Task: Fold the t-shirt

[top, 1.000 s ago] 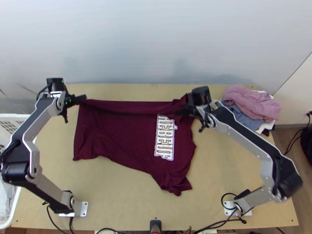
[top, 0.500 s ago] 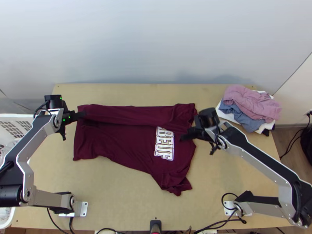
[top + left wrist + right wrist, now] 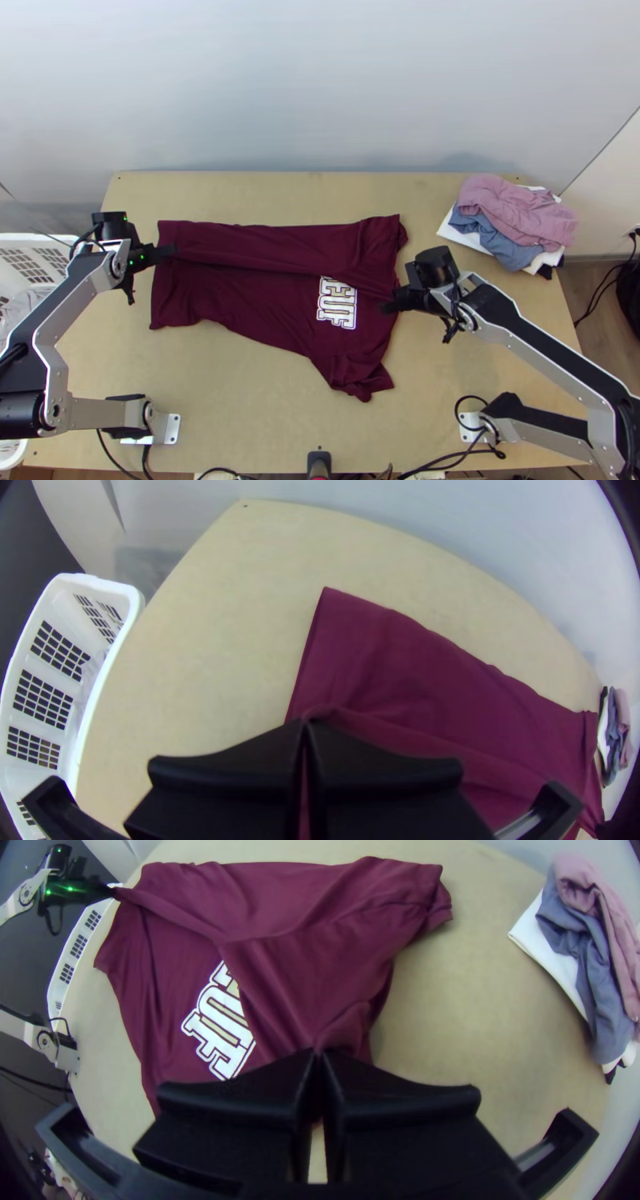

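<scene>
Seen from above, the left tool (image 3: 305, 721), at ten o'clock from the middle of the maroon t-shirt (image 3: 248, 296), has come a little towards the near edge of the table (image 3: 240, 408), while the right tool (image 3: 319, 1052), at three o'clock, has travelled farther the same way. Each has its fingers together on the shirt's fabric, and between them they have drawn the twelve o'clock side over the body, so that more of the white-outlined lettering (image 3: 337, 312) is now covered. I judge this the first lengthwise fold, well under way, though the flap's slant could leave it uneven. The shirt lies across the middle of the table, its straight hem end at nine o'clock fairly flat and its near edge sloping away towards five. The flap's edge runs as a soft ridge from tool to tool, the lower part of the lettering shows beneath it towards three o'clock, and the near sleeve (image 3: 360, 376), at about half past four, lies crumpled, apparently still to be tucked in.
</scene>
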`<state>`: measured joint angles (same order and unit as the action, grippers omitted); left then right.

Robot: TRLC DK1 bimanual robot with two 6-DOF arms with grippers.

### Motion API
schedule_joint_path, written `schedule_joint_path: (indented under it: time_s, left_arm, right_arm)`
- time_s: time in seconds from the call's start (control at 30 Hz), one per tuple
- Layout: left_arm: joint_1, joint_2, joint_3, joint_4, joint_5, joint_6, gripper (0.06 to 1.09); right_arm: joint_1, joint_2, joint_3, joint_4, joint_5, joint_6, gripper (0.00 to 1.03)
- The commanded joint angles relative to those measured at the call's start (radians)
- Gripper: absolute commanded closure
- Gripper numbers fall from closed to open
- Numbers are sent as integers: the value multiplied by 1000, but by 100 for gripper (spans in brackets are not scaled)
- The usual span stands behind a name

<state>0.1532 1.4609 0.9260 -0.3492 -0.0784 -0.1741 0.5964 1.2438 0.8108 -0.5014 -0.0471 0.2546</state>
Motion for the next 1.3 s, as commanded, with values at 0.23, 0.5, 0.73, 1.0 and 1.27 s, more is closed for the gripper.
schedule_joint_path:
  time_s: [0.23, 0.5, 0.73, 1.0, 1.27]
  left_arm:
    - [-7, -7, -21, -17, 0, -1, 50]
    - [2, -40, -1, -175, 51, -25, 38]
    - [-46, -149, -101, -206, 83, -27, 38]
    - [-81, -148, -177, -146, 83, -51, 46]
    - [-70, -140, -248, -59, 71, -39, 73]
  right_arm:
    - [8, -46, -32, 0, 4, 18, 3]
    - [-52, -69, 51, -31, 4, 0, 3]
    - [-84, -110, 53, -77, 3, 2, 3]
    - [-89, -159, 80, -166, 4, -17, 3]
    - [-86, -190, 73, -198, 1, -9, 3]
